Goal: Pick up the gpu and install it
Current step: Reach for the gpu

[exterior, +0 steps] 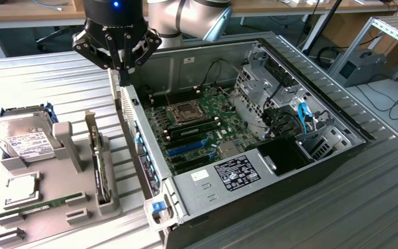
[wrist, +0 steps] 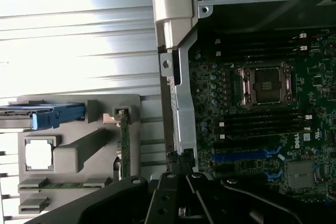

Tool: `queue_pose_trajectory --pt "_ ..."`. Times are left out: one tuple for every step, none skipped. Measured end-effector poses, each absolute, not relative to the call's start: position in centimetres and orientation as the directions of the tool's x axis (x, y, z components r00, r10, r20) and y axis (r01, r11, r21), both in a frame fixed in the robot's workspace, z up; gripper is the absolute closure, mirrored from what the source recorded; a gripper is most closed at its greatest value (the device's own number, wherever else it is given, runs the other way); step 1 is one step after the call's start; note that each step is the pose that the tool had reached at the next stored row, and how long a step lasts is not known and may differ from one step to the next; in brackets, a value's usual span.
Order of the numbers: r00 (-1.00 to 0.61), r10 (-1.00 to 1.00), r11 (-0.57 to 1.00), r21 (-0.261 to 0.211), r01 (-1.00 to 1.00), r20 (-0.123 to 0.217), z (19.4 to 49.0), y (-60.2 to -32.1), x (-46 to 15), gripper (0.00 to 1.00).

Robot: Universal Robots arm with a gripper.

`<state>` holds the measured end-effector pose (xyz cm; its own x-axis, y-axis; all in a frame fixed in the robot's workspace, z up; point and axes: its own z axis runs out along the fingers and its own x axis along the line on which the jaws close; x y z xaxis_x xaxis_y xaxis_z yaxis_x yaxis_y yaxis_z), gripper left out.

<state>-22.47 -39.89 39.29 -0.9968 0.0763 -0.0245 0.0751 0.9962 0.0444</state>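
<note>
GPU (exterior: 100, 168) is standing on its edge in a slot of the grey parts tray (exterior: 60, 228), which is sitting on the exterior view's left of the open PC case (exterior: 206, 199). Nothing's touching it. The hard drive (exterior: 20, 139) in its blue caddy, a CPU chip (exterior: 20, 189) and a memory stick (exterior: 43, 205) are sharing the tray. The gripper (exterior: 124, 70) is hanging over the case wall nearest the tray, jaws pinched together and gripping nothing. The motherboard (exterior: 199, 124) is lying exposed inside.
</note>
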Motion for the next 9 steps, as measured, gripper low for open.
queue_pose_trajectory --pt "-0.997 0.076 0.996 0.044 0.075 -0.025 39.29 -39.9 -22.58 0.89" --pt "-0.997 0.076 0.996 0.044 0.075 -0.025 39.29 -39.89 -22.63 0.89" --pt "-0.997 0.076 0.996 0.044 0.075 -0.025 39.29 -39.89 -22.68 0.89" --pt "-0.997 0.076 0.996 0.044 0.075 -0.024 39.29 -39.9 -22.73 0.89" --pt "-0.997 0.076 0.996 0.044 0.075 -0.024 39.29 -39.9 -22.79 0.89" --pt "-0.997 0.076 0.996 0.044 0.075 -0.024 39.3 -39.9 -22.85 0.89" --pt "-0.997 0.076 0.996 0.044 0.075 -0.024 39.29 -39.89 -22.89 0.89" --pt "-0.997 0.076 0.996 0.044 0.075 -0.024 39.29 -39.89 -22.9 0.89" --pt "-0.997 0.076 0.996 0.044 0.075 -0.025 39.29 -39.89 -22.94 0.89"
